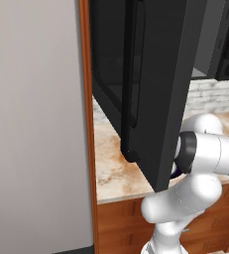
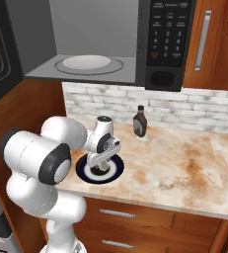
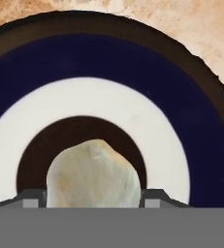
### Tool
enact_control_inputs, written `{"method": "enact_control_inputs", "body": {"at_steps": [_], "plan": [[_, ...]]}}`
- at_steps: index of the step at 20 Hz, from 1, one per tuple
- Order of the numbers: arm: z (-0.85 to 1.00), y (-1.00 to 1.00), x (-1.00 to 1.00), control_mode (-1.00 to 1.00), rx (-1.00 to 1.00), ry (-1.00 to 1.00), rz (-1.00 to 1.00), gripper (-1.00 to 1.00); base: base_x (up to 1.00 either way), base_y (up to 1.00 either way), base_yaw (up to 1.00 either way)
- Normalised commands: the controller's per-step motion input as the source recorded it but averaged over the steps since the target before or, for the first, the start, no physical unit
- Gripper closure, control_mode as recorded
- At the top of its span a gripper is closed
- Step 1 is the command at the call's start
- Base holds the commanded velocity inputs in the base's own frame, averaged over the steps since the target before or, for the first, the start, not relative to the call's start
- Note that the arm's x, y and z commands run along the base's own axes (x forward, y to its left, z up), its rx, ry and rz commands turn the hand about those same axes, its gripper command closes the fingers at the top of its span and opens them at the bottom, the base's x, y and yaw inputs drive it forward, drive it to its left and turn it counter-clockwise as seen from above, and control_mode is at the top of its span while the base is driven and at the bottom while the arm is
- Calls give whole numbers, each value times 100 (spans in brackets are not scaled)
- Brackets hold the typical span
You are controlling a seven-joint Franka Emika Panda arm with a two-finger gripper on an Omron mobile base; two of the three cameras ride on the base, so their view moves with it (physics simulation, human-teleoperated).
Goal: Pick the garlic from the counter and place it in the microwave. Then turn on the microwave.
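Hand view: garlic [image 3: 93, 174] between end effector [image 3: 93, 199] fingertips, plate [image 3: 108, 97] centre.

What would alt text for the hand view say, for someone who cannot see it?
A whitish garlic bulb sits at the centre of a round plate ringed in dark blue, white and brown, between the gripper's two finger tips. Beige marbled counter shows beyond the plate.

left base: behind my arm, facing microwave [image 1: 150, 74] door | right base: facing its open cavity | hand: close above plate [image 3: 181, 97] below it
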Motion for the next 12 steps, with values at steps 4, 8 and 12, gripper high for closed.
{"method": "enact_control_inputs", "body": {"at_steps": [4,8,12], "plan": [[-24,3,-15,-100,0,0,0,100,0,0,0],[-2,2,-27,-100,0,-8,-1,100,0,0,0],[13,4,-24,-100,0,-11,-5,100,0,0,0]]}}
